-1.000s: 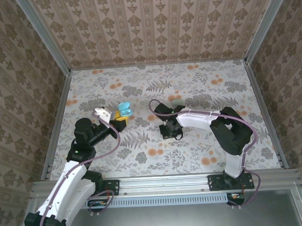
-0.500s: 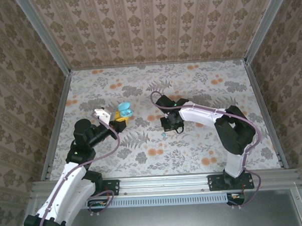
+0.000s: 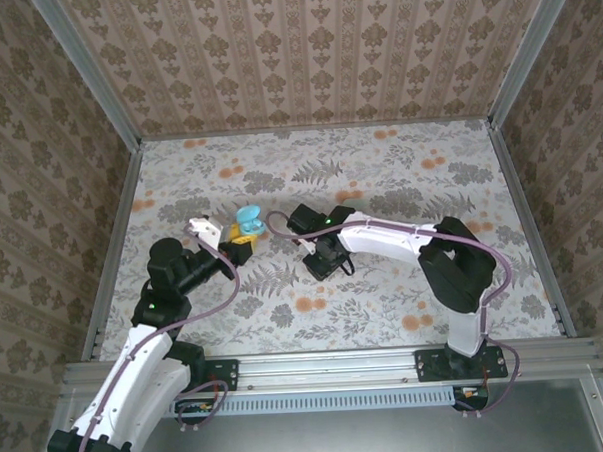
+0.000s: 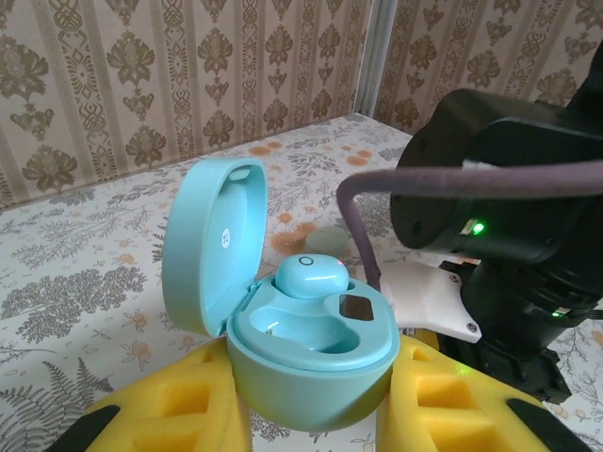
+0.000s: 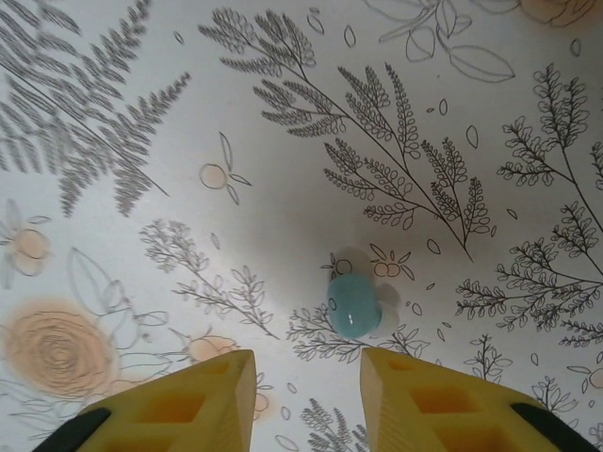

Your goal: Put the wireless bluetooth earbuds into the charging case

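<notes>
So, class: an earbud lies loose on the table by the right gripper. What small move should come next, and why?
Probably ease the right gripper forward and down so its open jaws straddle the earbud. It lies loose just ahead of the jaws, ungripped, and the case in the left gripper shows one empty slot.

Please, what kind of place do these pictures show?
Probably a laboratory robot cell, not a home: wallpapered panels in an aluminium frame enclose a floral table, with the left arm and right arm bolted to a rail.
</notes>
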{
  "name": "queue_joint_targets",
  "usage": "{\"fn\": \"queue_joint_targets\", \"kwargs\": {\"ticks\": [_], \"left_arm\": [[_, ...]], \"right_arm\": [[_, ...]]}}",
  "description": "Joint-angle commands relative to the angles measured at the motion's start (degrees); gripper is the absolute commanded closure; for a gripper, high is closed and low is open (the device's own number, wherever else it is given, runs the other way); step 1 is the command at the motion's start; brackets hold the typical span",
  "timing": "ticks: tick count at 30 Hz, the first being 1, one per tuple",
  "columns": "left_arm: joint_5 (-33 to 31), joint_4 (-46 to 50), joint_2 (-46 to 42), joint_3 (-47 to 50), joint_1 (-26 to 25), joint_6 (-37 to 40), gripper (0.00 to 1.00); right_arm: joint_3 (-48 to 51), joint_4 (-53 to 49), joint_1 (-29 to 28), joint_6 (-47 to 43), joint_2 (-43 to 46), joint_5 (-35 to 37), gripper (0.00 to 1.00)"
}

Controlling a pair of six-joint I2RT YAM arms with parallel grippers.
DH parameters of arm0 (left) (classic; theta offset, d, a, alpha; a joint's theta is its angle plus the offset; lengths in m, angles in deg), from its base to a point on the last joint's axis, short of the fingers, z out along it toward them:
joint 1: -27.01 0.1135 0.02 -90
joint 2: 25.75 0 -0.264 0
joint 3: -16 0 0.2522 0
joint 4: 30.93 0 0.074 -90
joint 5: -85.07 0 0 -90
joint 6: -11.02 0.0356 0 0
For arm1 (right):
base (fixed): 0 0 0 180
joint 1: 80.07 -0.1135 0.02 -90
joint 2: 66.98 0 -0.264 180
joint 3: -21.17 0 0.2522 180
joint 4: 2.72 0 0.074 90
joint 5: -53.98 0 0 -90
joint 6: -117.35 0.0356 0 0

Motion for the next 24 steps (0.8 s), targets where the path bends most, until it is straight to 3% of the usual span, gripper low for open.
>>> {"fn": "queue_joint_targets", "kwargs": {"ticks": [1, 24], "left_arm": [[-0.47, -0.01, -0.98, -1.13, -0.40, 0.60, 0.76], [-0.86, 1.35, -1.48, -1.17, -0.49, 0.78, 0.76]], "right_arm": [[-2.30, -2.94, 0.24, -4.07, -1.60, 2.83, 0.62], [-3.57, -4.39, 0.18, -6.58, -7.63, 3.98, 0.65]]}}
